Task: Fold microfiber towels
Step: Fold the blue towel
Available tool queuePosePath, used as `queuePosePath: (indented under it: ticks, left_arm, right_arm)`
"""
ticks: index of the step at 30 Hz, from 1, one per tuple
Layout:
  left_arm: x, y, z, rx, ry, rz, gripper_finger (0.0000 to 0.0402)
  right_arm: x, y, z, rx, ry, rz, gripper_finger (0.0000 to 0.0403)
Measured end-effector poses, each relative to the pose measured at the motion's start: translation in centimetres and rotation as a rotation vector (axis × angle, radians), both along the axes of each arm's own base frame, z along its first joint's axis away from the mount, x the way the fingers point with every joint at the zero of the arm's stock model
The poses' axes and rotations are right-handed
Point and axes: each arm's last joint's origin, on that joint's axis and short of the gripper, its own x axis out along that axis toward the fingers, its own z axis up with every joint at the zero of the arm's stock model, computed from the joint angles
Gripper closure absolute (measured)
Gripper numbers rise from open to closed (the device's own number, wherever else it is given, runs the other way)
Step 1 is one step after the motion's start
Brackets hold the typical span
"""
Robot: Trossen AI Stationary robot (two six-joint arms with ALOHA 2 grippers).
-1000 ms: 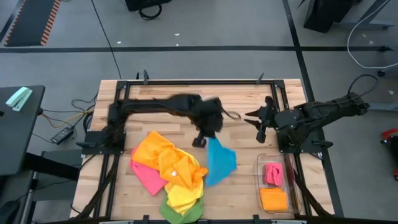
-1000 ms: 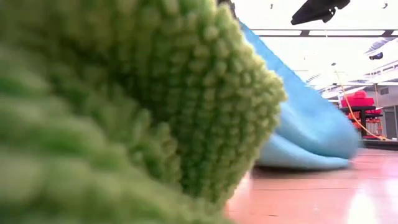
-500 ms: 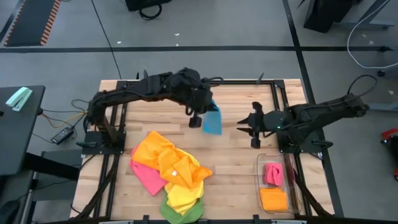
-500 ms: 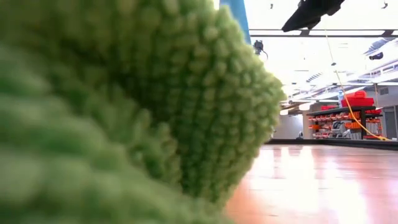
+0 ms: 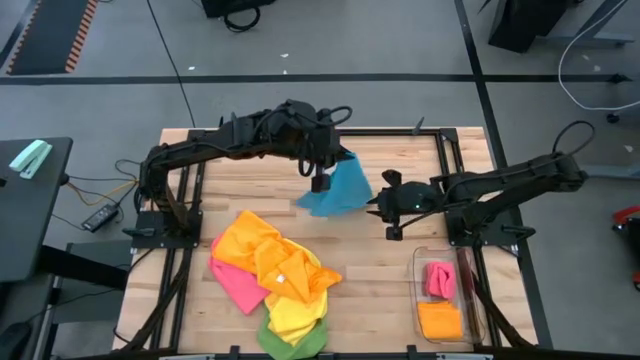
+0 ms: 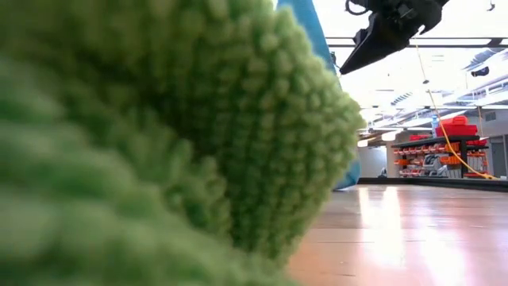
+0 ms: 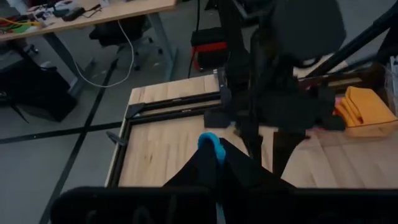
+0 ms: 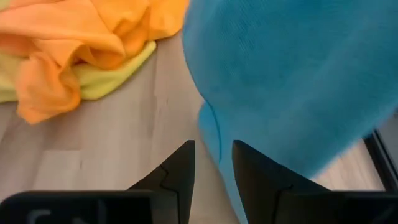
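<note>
Blue towel [image 5: 340,190] hangs above the surface from your left end effector [image 5: 319,183], clamped shut on its top edge. Your right end effector [image 5: 388,208], fingers parted and empty, sits just beside the towel's free edge.

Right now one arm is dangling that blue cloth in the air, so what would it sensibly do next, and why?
Probably the right gripper should ease forward and close on the blue towel's hanging edge. The left gripper is shut on one corner, holding the towel up over the table, and the right gripper's open fingers already sit at its lower edge. A second grip would let the arms spread it flat for folding.
</note>
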Motion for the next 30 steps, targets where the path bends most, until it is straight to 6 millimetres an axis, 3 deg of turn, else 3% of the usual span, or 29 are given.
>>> queuePosePath:
  ticks: [8,14,17,22,27,30]
  left_arm:
    - [0.1,-0.2,0.4,0.007,-0.034,0.007,0.0372]
    - [-0.5,-2.7,1.3,0.029,-0.061,-0.068,0.0394]
    - [-1.0,-4.5,1.9,0.05,-0.075,-0.125,0.0392]
    - [-2.1,-8.0,3.0,0.063,-0.109,-0.242,0.0366]
    - [-3.6,-11.5,5.1,0.108,-0.2,-0.436,0.0366]
    - [-4.4,-12.6,6.7,0.171,-0.296,-0.469,0.0378]
  right_arm:
    - [1.5,-0.2,-3.7,0.06,0.052,0.044,0.0287]
    - [1.7,0.0,-4.5,0.104,0.099,0.061,0.0287]
    - [1.1,0.5,-3.2,0.195,0.111,0.093,0.0287]
    - [-0.5,1.4,0.7,0.344,-0.002,0.233,0.0287]
    - [-3.3,1.8,5.1,0.302,-0.191,0.362,0.0287]
    - [-5.0,1.3,6.9,0.26,-0.296,0.35,0.0287]
